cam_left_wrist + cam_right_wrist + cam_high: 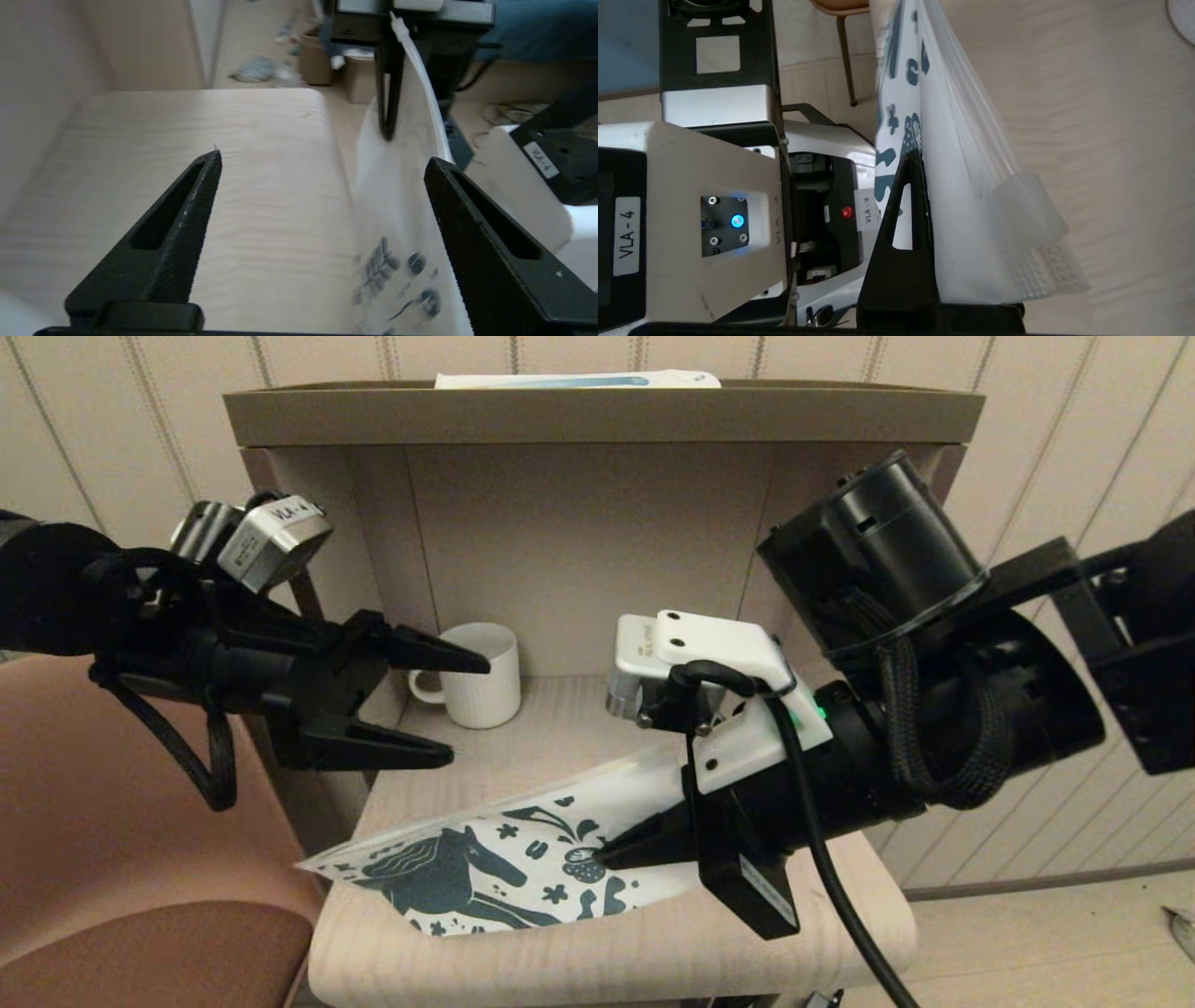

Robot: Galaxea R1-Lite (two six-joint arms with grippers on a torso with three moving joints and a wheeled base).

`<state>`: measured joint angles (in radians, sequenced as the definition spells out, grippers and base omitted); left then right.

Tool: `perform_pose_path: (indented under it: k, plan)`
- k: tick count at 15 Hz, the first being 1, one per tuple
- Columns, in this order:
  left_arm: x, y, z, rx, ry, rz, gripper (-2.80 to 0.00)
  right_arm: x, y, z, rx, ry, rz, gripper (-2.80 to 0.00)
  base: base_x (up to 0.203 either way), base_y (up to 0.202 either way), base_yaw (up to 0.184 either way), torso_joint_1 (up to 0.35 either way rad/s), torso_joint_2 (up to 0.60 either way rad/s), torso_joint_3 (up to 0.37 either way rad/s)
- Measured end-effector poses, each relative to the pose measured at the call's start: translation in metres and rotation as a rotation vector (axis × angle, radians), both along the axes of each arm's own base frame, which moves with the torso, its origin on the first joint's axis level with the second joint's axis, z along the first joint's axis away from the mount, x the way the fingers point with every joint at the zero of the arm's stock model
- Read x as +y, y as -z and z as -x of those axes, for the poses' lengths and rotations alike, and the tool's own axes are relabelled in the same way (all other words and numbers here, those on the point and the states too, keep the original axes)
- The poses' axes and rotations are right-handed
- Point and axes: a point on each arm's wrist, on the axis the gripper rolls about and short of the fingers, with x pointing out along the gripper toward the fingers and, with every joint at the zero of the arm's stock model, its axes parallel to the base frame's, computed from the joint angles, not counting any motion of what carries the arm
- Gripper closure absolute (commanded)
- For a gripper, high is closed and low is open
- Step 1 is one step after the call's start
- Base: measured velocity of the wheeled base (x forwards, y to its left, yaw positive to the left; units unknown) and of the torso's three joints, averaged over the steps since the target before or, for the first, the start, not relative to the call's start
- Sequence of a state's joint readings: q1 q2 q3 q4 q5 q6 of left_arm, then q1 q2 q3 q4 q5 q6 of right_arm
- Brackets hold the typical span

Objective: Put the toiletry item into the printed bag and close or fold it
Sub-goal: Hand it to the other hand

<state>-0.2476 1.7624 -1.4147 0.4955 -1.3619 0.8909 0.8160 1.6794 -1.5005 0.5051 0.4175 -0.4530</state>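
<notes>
The printed bag (485, 868) is a white pouch with a dark teal horse and doodles. It is held slanted above the pale wooden shelf (616, 947), its left corner past the shelf edge. My right gripper (618, 852) is shut on the bag's right part and holds that end raised. In the right wrist view one finger (903, 224) presses against the bag (962, 196); the other finger is hidden behind it. My left gripper (467, 711) hangs open and empty above the shelf's left side, next to the bag's upper edge (402, 224). The toiletry item is not in view.
A white ribbed mug (478, 674) stands at the back left of the shelf, just behind the left fingertips. A long white-and-blue box (577, 379) lies on the top board. Side walls close in the niche. A brown chair (121, 859) stands at the left.
</notes>
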Motion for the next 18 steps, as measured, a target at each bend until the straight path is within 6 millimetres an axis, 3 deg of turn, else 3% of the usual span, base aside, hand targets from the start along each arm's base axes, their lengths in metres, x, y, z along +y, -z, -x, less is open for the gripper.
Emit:
perform_pose_path:
  k: [3, 12, 18]
  plan:
    - [0.002, -0.002, 0.003, -0.009, -0.007, 0.0, -2.8, -0.001, -0.002, -0.001, -0.004, 0.003, -0.005, 0.0, 0.0, 0.0, 0.0, 0.0, 0.0, 0.0]
    - [-0.021, 0.007, 0.011, 0.012, 0.051, -0.036, -2.8, 0.005, -0.013, -0.005, -0.035, 0.003, -0.037, 0.0, 0.0, 0.0, 0.0, 0.0, 0.0, 0.0]
    - [-0.015, 0.004, 0.01, 0.005, 0.038, -0.026, -2.8, 0.005, -0.01, -0.006, -0.026, 0.004, -0.027, 0.0, 0.0, 0.0, 0.0, 0.0, 0.0, 0.0]
